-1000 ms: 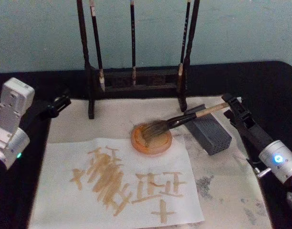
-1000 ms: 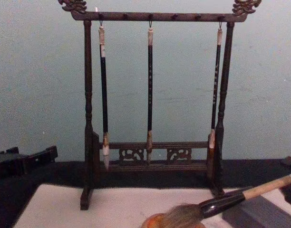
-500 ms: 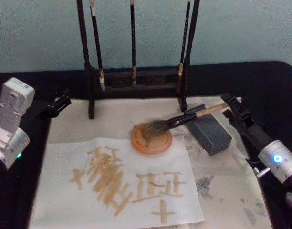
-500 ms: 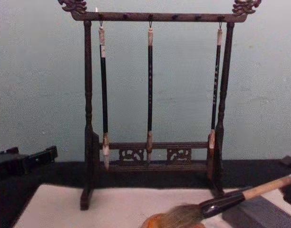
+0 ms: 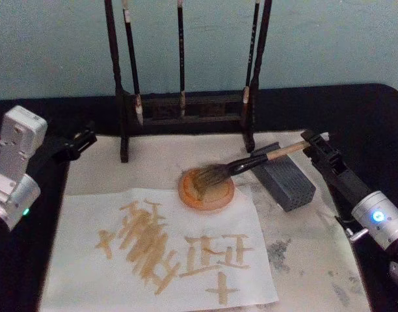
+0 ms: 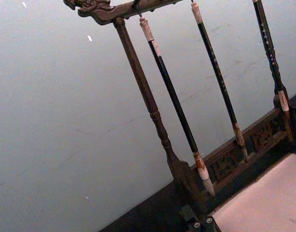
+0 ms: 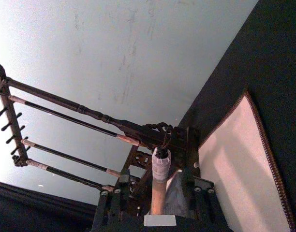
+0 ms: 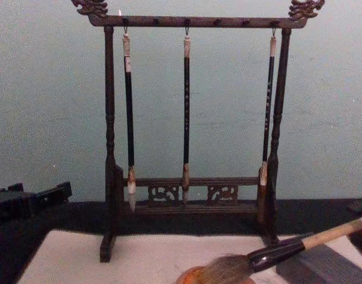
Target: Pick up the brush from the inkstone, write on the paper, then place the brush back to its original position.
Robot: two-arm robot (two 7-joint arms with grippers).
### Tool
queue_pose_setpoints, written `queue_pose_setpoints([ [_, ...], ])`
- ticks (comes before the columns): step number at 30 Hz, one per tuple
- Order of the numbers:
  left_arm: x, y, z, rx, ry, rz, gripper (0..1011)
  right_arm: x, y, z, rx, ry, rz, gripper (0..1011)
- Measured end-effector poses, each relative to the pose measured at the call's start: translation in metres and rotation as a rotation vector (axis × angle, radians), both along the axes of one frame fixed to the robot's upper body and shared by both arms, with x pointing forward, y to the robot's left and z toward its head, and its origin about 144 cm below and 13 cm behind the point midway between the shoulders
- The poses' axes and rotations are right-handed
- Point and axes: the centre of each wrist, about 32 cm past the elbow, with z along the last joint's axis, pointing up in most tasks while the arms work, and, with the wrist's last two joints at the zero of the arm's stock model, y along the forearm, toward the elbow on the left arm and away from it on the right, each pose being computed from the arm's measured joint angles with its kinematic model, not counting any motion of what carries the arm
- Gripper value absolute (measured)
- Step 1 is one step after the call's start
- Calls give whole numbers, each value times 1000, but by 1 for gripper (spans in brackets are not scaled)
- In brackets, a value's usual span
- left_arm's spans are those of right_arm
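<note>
Brush back on the inkstone
We see its handle still lies across the grey block; right tool is closing on the brush, left tool parked.

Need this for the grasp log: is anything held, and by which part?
Nothing yet: the right gripper is closing, fingers around the brush, which lies across the grey block, bristles on the inkstone.

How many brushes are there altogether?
4. Three slim ones hang on the rack: the left brush, the middle brush and the right brush. The big brush lies with its bristles on the orange dish.
</note>
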Motion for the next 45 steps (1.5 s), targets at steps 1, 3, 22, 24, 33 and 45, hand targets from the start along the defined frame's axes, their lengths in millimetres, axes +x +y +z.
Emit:
queue_pose_setpoints([
  [1, 0, 0, 0, 0, 0, 0, 1002, 0, 0, 0, 0, 0, 0, 670],
  [3, 0, 0, 0, 0, 0, 0, 1002, 0, 0, 0, 0, 0, 0, 621],
  [22, 0, 0, 0, 0, 0, 0, 1000, 0, 0, 0, -1, 0, 0, 156],
  [24, 0, 0, 0, 0, 0, 0, 1002, 0, 0, 0, -1, 0, 0, 156],
  [33, 0, 0, 0, 0, 0, 0, 1002, 0, 0, 0, -1, 0, 0, 156],
  [45, 0, 0, 0, 0, 0, 0, 1002, 0, -1, 3, -3, -19, 5, 156],
])
